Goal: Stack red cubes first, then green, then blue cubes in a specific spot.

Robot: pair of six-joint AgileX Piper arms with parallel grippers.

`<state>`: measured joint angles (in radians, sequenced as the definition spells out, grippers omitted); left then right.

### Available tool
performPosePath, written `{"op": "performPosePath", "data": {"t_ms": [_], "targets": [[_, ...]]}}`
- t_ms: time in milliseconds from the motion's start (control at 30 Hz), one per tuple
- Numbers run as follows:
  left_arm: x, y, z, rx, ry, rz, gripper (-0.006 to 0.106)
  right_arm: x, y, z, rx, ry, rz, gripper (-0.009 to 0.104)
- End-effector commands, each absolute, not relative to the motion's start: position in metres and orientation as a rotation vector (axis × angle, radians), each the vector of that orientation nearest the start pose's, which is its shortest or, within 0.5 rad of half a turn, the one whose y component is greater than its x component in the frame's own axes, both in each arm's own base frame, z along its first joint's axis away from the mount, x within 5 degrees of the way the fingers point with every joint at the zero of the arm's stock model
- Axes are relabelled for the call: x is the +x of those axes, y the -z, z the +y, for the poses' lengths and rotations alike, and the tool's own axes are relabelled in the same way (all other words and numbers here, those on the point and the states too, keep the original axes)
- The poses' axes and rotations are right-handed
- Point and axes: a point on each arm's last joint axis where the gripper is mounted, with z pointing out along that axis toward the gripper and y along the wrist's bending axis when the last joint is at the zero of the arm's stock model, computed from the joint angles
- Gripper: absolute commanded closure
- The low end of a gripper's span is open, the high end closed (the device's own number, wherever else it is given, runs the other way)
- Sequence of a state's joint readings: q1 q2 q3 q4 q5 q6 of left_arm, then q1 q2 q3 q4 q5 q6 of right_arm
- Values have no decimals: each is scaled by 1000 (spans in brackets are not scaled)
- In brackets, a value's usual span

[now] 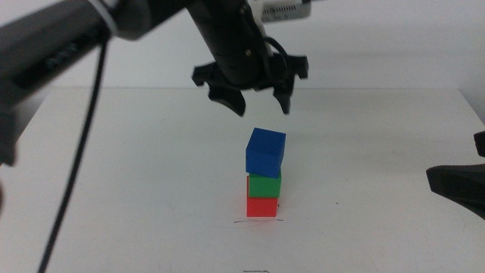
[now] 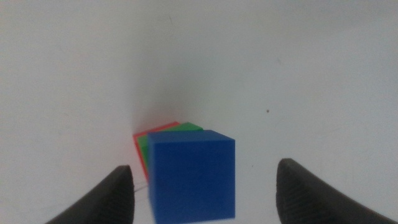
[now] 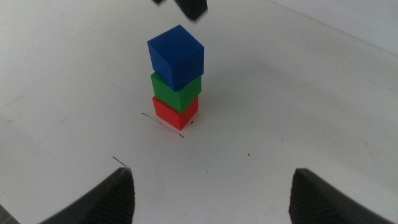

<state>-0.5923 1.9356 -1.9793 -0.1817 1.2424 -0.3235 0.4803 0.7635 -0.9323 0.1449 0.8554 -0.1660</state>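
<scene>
plain white table (image 1: 114,167), pale wall (image 1: 379,45) behind.

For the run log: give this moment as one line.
stack: red on mark, green, blue on top | left gripper: open, above stack | right gripper: open, waiting aside

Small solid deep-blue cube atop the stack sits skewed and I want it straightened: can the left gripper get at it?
Probably yes: the left gripper hangs open directly above the deep-blue cube, nothing between.

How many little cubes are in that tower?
3, all in one stack on the marked spot: red cube at the bottom, green cube in the middle, blue cube on top, slightly offset.
</scene>
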Motion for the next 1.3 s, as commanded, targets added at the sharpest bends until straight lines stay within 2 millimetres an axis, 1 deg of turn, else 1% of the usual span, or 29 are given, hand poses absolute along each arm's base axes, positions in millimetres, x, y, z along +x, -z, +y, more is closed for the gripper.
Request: {"op": "performPosePath", "data": {"t_ms": [0,200,333,433,567,633,800,900,1000,1133,1267], "targets": [[319,-395,-229,352,530,2677,26,116,-394,70,-621,-353,1991,32],[303,-431,-200,325,457,2562,26,116,-394,70,-621,-353,1991,32],[295,-452,-176,378,400,2475,26,116,-394,70,-621,-353,1991,32],[289,-467,-158,416,368,2415,25,116,-394,70,-621,-353,1991,32],[279,-483,-136,404,337,2360,25,116,-394,70,-621,-353,1991,32],[269,-488,-121,373,305,2346,25,116,-394,70,-621,-353,1991,32],[241,-489,-78,239,217,2321,25,116,-394,70,-622,-349,1991,32],[223,-485,-51,141,186,2244,25,116,-395,70,-621,-350,1990,32],[203,-479,-30,70,143,2148,25,116,-395,70,-621,-350,1990,32],[176,-469,-10,-3,86,2040,25,116,-395,70,-621,-350,1990,32],[152,-460,-1,-52,52,1961,25,116,-395,70,-621,-350,1990,32]]}}
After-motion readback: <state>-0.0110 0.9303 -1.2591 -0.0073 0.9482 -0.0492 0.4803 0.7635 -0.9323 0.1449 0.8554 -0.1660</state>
